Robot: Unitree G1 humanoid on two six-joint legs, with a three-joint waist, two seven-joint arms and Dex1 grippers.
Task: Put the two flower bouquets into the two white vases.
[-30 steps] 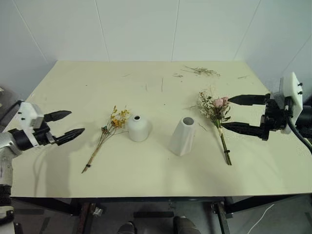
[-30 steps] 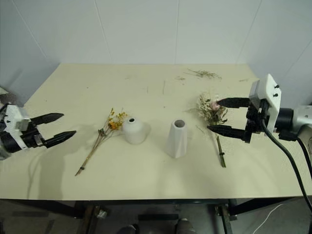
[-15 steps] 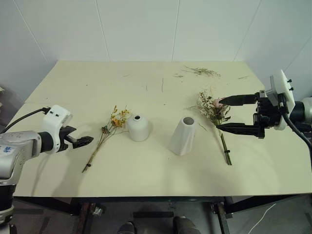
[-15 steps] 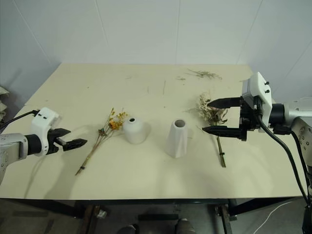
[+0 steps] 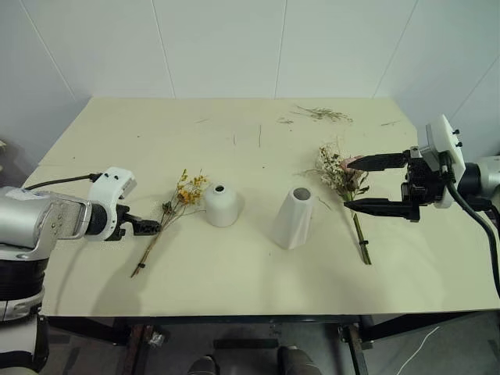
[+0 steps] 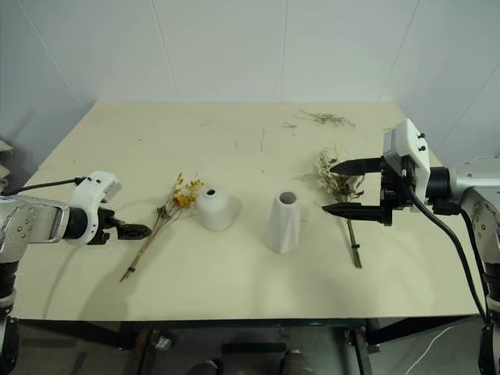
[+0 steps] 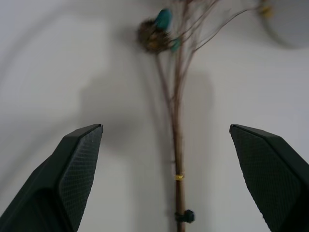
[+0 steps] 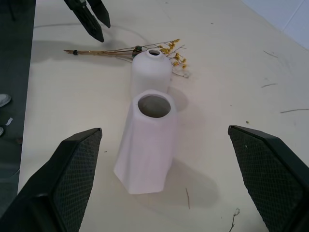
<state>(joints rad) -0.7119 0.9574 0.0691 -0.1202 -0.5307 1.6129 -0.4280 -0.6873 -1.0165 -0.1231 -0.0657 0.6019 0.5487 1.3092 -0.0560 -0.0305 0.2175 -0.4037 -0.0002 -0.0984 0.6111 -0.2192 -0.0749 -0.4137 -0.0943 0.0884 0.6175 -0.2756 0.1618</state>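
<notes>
So there are two bouquets and two vases sitting on the pale yellow-cream table (image 5: 234, 289), all in a rough row across the middle. Nearest the front edge, the sparse yellow-orange bouquet on thin brown stems (image 5: 168, 215) is lying flat, its long axis running diagonally, cut ends toward the front-left and blossoms pointing back toward the short round white vase (image 5: 221, 205), nearly touching it. The left gripper (image 5: 148, 227) is hanging right at those stems with its fingers spread wide, nothing in them. Beside the round one, the taller tapered white vase (image 5: 294, 218) is standing upright. Further right, the pink-rose-and-white bouquet with greenery (image 5: 346, 187) is lying with stems toward the front and blooms pointing to the back. The right gripper (image 5: 363, 182) is hovering over its blooms, fingers wide apart, empty. At the far edge, a few loose dried sprigs (image 5: 322, 115) are lying scattered.
</notes>
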